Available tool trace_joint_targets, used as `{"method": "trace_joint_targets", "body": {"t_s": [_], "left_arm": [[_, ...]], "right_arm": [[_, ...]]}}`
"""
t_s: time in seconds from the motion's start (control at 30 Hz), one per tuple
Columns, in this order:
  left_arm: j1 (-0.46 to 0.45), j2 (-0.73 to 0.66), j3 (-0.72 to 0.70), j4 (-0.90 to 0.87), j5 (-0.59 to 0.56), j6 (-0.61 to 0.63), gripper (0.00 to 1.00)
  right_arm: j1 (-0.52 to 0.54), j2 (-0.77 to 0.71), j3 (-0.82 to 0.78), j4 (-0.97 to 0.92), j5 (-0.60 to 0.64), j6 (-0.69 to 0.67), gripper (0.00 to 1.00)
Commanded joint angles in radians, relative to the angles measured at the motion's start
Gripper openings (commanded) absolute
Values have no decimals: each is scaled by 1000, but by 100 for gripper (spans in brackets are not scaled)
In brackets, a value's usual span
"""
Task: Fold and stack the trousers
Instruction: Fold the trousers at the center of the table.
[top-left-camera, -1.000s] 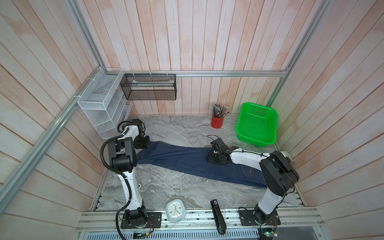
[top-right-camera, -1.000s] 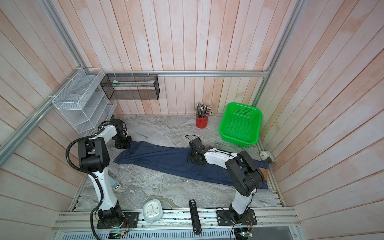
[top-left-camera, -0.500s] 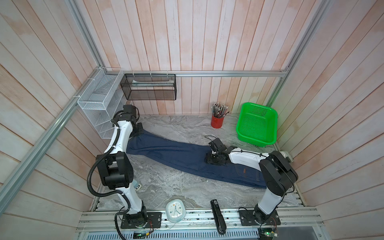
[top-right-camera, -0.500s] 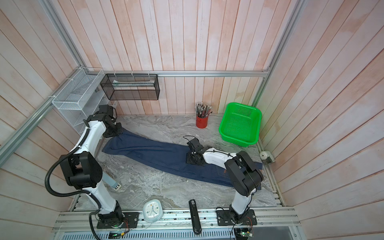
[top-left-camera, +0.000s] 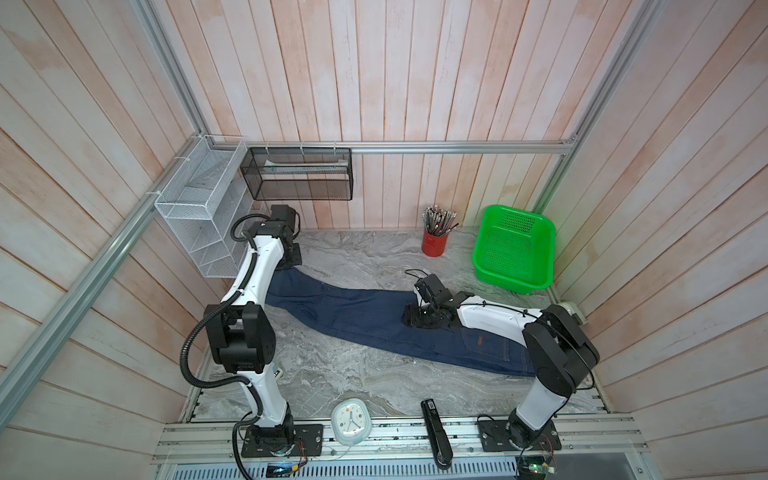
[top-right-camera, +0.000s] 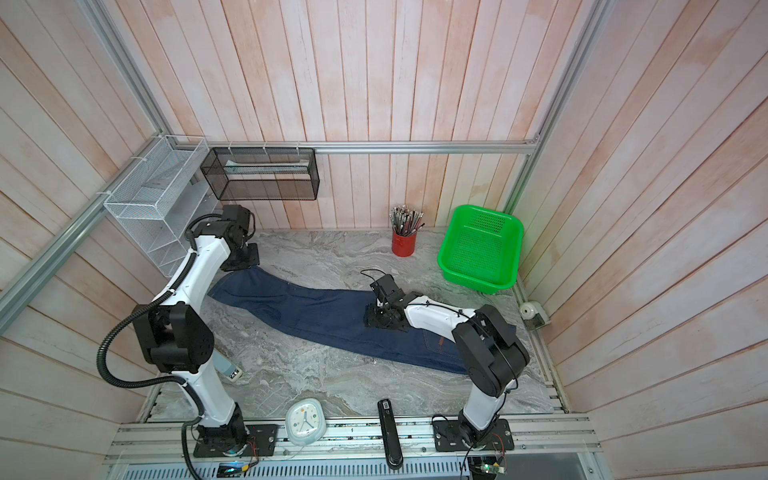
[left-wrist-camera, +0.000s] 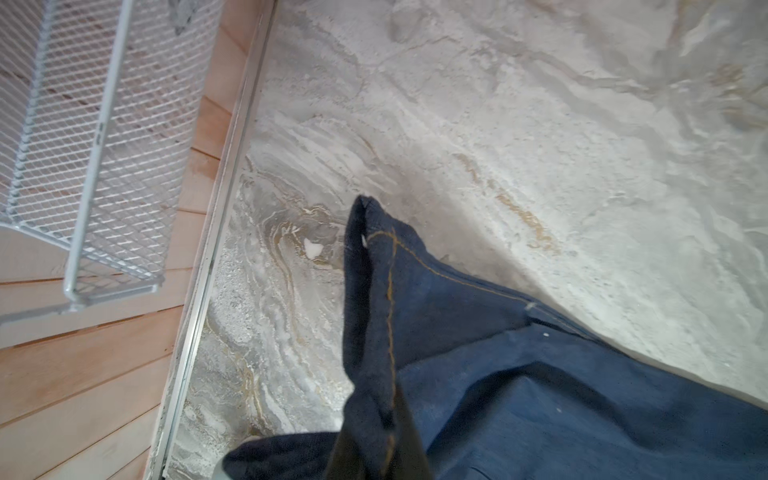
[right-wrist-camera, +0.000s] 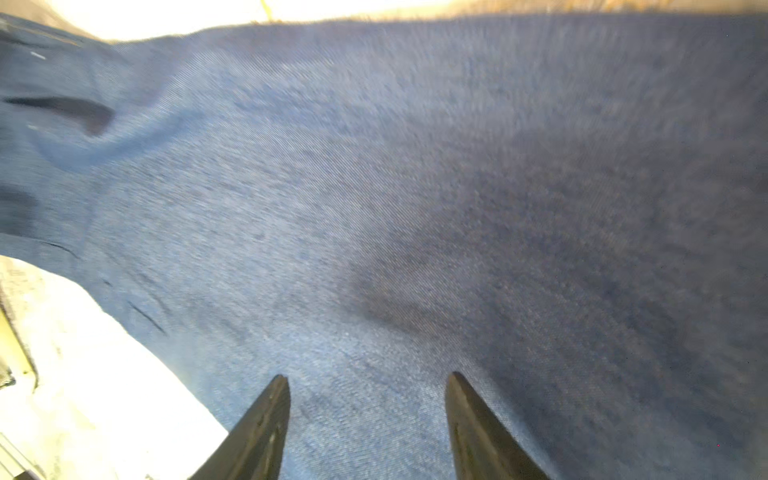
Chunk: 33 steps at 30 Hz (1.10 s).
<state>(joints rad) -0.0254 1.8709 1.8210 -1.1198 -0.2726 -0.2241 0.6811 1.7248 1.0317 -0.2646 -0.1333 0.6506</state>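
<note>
The dark indigo trousers (top-left-camera: 353, 311) (top-right-camera: 316, 311) lie stretched slantwise across the marble table, waist end at the right. My left gripper (top-left-camera: 293, 259) (top-right-camera: 245, 262) is at the far left corner, shut on the leg hem. In the left wrist view the hem with tan stitching (left-wrist-camera: 376, 291) rises folded out of the gripper (left-wrist-camera: 374, 457), whose jaws the cloth hides. My right gripper (top-left-camera: 415, 320) (top-right-camera: 374, 320) rests low on the middle of the trousers. Its fingers (right-wrist-camera: 266, 415) stand apart over flat denim (right-wrist-camera: 415, 187), with nothing pinched between them.
A green basket (top-left-camera: 515, 249) and a red cup of pencils (top-left-camera: 434, 243) stand at the back right. A white wire shelf (top-left-camera: 199, 208) and a black mesh basket (top-left-camera: 299, 174) hang near the left gripper. A clock (top-left-camera: 351, 420) and a black stapler (top-left-camera: 434, 432) lie at the front edge.
My left arm has lifted the hem nearly straight up, and the leg now curves up toward it. The right gripper has stayed on the middle of the trousers.
</note>
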Motion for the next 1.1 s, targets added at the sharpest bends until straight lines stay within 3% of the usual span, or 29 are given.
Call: {"method": "trace_joint_targets", "body": {"t_s": [0.0, 0.23, 0.43, 0.67, 1.07], "left_arm": [[-78, 38, 47, -73, -40, -97, 0], [-243, 80, 100, -80, 60, -211, 0], [-372, 93, 160, -60, 141, -308, 0], [-493, 95, 131, 35, 233, -426, 0], [-663, 245, 281, -22, 301, -440, 0]], "right_arm": [[6, -36, 22, 3, 7, -11, 61], [-41, -132, -8, -18, 62, 6, 61], [-157, -257, -78, -29, 102, 76, 60], [-280, -394, -130, -50, 150, 117, 60], [-406, -497, -170, -65, 184, 105, 60]]}}
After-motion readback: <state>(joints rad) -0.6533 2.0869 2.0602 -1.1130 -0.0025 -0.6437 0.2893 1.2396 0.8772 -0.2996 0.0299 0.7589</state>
